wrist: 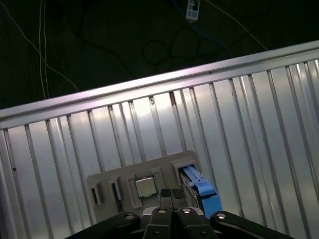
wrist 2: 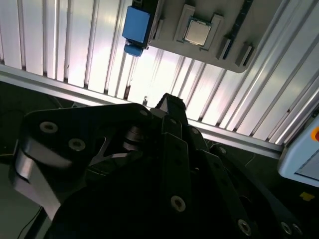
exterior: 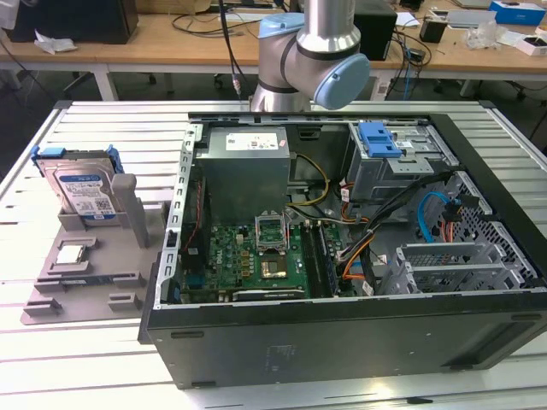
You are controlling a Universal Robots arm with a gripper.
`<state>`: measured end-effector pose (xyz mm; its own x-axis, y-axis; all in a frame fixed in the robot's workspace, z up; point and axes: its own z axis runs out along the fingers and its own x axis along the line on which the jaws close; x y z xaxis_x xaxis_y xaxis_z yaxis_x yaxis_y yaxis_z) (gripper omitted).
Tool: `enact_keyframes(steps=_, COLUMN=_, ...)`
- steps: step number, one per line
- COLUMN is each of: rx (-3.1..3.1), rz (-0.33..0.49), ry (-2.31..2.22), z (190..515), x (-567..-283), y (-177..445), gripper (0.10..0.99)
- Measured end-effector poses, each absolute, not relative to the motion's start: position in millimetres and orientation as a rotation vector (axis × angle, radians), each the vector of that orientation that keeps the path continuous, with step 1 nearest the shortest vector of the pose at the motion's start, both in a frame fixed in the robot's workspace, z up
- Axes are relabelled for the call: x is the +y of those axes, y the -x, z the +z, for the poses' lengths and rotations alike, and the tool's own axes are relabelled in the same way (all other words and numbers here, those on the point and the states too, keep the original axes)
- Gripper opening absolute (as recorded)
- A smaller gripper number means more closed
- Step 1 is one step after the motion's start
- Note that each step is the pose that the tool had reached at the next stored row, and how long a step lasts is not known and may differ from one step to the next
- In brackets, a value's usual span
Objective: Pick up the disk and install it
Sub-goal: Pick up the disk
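Disk (exterior: 83, 192) stands upright in the gray holder (exterior: 128, 203) — end effector (wrist: 171, 193) pinched closed, empty, apart from it.

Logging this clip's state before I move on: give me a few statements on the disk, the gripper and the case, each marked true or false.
1. The disk stands on edge in the grey holder. True.
2. The gripper grips the disk. False: it hangs apart from the disk, fingers shut on nothing.
3. The computer case lies open, its motherboard exposed. True.
4. The small square chip sits inside the case. False: it lies on the grey holder, near the disk.
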<state>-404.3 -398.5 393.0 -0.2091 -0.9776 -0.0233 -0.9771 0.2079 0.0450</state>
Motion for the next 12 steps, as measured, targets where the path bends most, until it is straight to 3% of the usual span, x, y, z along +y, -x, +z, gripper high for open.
enact_keyframes(steps=12, rx=-2.28, rz=-0.076, ry=-2.14, z=393.0, x=-398.5, y=404.3, gripper=0.106)
